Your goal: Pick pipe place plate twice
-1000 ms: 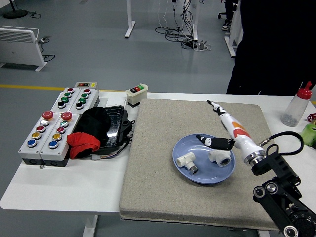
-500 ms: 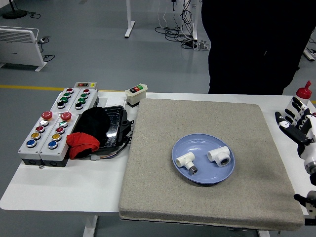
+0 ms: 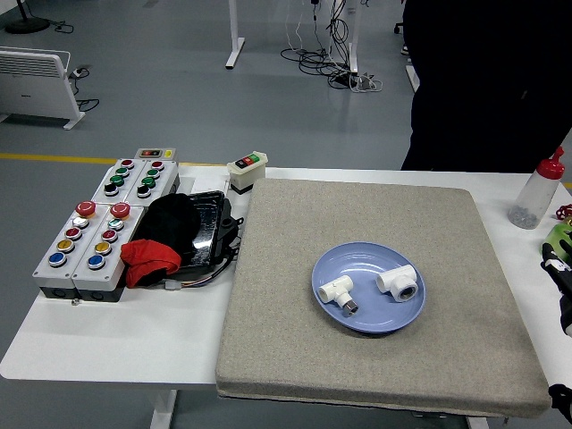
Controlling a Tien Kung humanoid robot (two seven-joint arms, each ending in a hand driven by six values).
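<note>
Head view over the white table [image 3: 107,344]. Two white pipe fittings are lying inside the blue plate [image 3: 368,313], which is sitting on the grey mat [image 3: 295,357]: a smaller fitting [image 3: 337,291] with a metal end on the left and a larger tee-shaped fitting [image 3: 399,283] on the right, near one another but not touching. The right hand [image 3: 561,284] is now showing only as a sliver at the picture's right edge, well apart from the plate, whereas a second ago it was reaching over the plate beside the tee, and half a second ago it was already pulling back off the mat. Too little of it is visible to tell whether its fingers are released or clenched; nothing is seen in it. The left arm is not appearing anywhere. A person in dark clothing [image 3: 487,80] is standing at the far side, hands not visible. With both fittings resting in the plate and the arm withdrawing, the second placement is judged complete and the task essentially finished. Button boxes [image 3: 94,237], a black-and-red bundle [image 3: 174,237] and a squeeze bottle [image 3: 536,192] are lying idle.
</note>
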